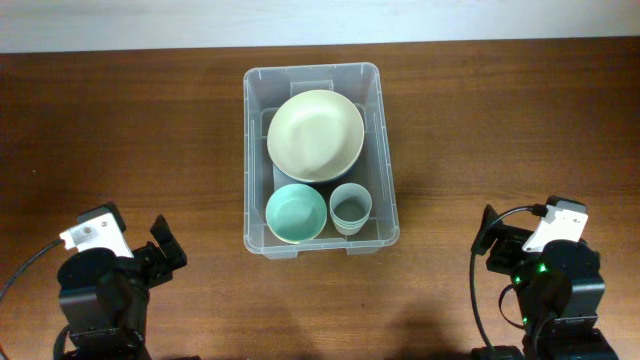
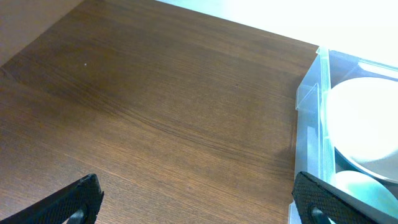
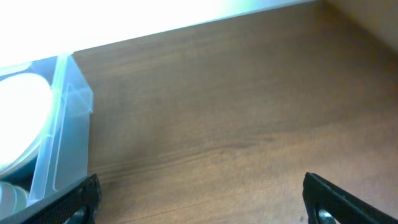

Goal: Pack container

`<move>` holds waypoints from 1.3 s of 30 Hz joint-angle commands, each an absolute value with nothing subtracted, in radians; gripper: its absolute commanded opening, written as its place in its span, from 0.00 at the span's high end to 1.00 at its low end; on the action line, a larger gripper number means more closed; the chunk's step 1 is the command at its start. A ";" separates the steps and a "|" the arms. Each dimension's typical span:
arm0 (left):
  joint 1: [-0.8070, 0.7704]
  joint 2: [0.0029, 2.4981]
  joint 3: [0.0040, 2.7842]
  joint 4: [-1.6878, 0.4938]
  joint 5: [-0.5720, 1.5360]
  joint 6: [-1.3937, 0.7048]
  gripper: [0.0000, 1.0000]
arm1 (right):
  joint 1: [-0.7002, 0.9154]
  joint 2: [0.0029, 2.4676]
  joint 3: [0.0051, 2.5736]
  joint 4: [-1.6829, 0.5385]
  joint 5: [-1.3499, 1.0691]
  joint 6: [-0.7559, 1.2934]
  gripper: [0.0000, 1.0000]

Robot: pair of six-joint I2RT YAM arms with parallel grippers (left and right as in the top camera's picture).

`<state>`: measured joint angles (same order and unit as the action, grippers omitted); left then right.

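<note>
Centrally on the worktop (image 1: 120, 120) sits one clear container (image 1: 388, 150), its long axis running away from the arms. It holds three items: one large cream bowl (image 1: 315, 135) filling the far half, and one teal bowl (image 1: 297, 214) and one grey-blue cup (image 1: 351, 207) side by side in the near half, an arrangement that appears chosen to fit the footprint. Left gripper (image 2: 199, 205) rests and right gripper (image 3: 202, 202) is moving, both well apart from the container, fingers spread and empty.

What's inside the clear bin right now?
The container holds a large cream bowl, a small teal bowl and a pale blue cup. The cream bowl covers much of the base, so anything beneath it is hidden.
</note>
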<state>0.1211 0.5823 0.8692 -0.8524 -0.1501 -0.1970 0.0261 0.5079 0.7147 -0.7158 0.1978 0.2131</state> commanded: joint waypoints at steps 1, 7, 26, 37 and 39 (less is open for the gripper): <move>0.128 0.577 0.861 -0.853 -0.161 -0.178 0.00 | 0.033 0.464 0.687 -0.699 0.162 0.100 0.01; 0.127 0.577 0.861 -0.853 -0.161 -0.178 0.00 | 0.033 0.322 0.586 -0.653 0.149 0.100 0.01; 0.127 0.577 0.861 -0.854 -0.161 -0.178 0.00 | 0.032 0.003 0.158 -0.088 0.091 0.081 0.01; 0.128 0.577 0.861 -0.853 -0.161 -0.178 0.00 | 0.031 0.003 0.006 0.047 0.105 0.059 0.01; 0.128 0.577 0.861 -0.853 -0.161 -0.178 0.00 | 0.032 0.003 0.006 0.012 0.097 0.059 0.01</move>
<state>0.1211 0.5823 0.8673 -0.8524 -0.1501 -0.1970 0.0269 0.0116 0.0101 0.0433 0.1032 0.0673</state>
